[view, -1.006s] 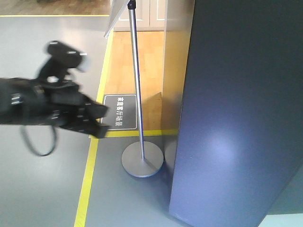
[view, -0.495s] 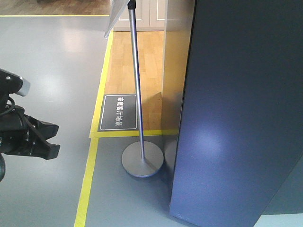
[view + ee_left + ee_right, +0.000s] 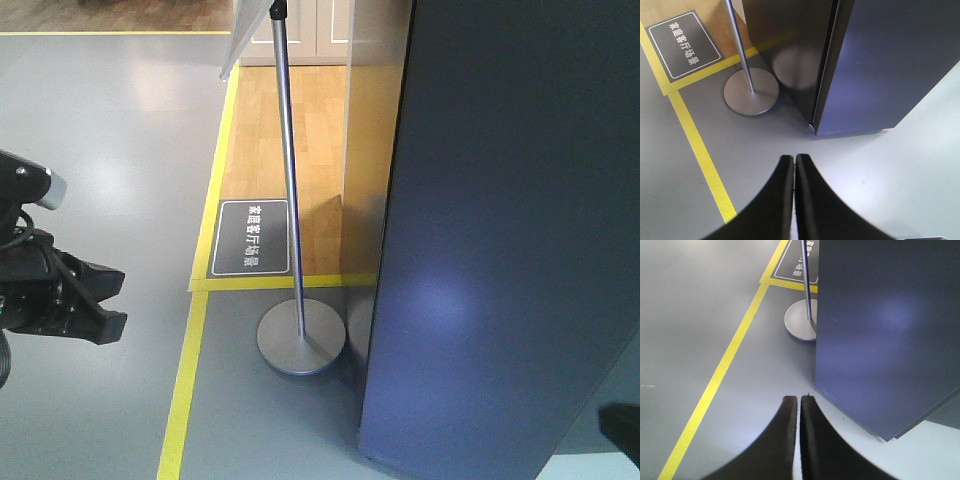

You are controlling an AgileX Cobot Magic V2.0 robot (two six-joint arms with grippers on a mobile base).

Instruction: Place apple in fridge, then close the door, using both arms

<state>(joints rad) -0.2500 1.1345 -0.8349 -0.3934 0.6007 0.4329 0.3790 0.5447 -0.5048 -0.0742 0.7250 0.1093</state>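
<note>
The fridge (image 3: pixel 372 180) stands at the right, dark grey. Its door (image 3: pixel 500 250) lies flat against the body, and only a thin seam shows along the door (image 3: pixel 890 60) in the left wrist view. The apple is out of view. My left gripper (image 3: pixel 110 300) hangs at the left edge of the front view, well away from the fridge. In its own view the left gripper (image 3: pixel 794 160) is shut, with nothing between its fingers, above grey floor. My right gripper (image 3: pixel 799 401) is also shut and holds nothing, close to the fridge's lower corner (image 3: pixel 880 437). A black bit of the right arm (image 3: pixel 622 432) shows at the bottom right.
A sign stand rises just left of the fridge, with a metal pole (image 3: pixel 289 170) and a round base (image 3: pixel 300 338). A yellow floor line (image 3: pixel 185 390) runs toward a dark floor label (image 3: pixel 252 237). Wooden flooring lies behind it.
The left arm has dropped and pulled back to the left edge since a second ago, then held still. A black part of the right arm has come in at the bottom right.
</note>
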